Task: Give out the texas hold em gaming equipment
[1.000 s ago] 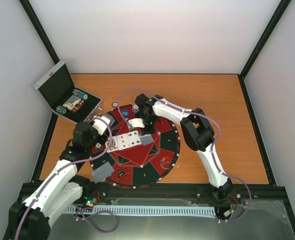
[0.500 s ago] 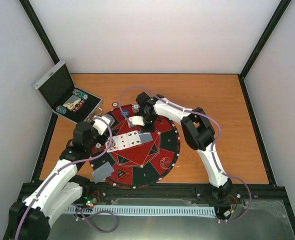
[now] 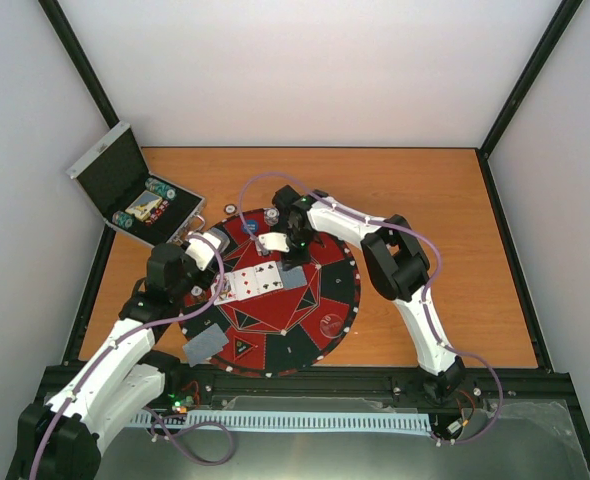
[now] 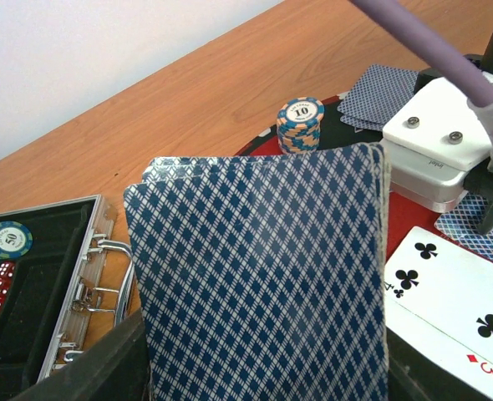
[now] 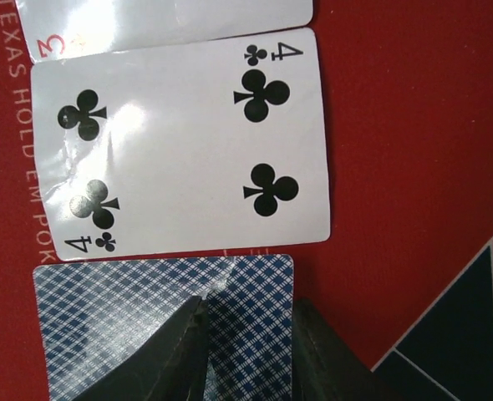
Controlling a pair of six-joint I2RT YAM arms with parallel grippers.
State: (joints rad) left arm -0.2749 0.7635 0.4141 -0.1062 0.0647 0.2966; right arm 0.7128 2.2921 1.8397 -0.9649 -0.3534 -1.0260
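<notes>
- Right arm: it reaches from its base at the near right, elbow raised beside the right rim of the mat [image 3: 340, 300]. The forearm runs left over the mat's far part and the wrist is bent downward.
- Right hand [image 5: 248, 302]: fingers a little apart, directly over a face-down card [image 5: 121, 309]. This card lies flat on the red mat, just beside the four of clubs [image 5: 180, 142]; contact with the fingers cannot be determined.
- Left arm: it extends forward from the near left to the mat's left rim.
- Left hand [image 3: 203, 250]: clamped on a deck of cards [image 4: 263, 276], held upright, backs toward the wrist camera.
- A chip stack [image 4: 300, 125] stands at the mat's edge beyond the deck. The open case [image 3: 125, 190] sits at the far left of the tabletop [image 3: 425, 190].
- Change: one second ago the right hand's fingers were together; now they are parted. The face-down card has shifted slightly toward the four of clubs, and the left arm has kept its position.
</notes>
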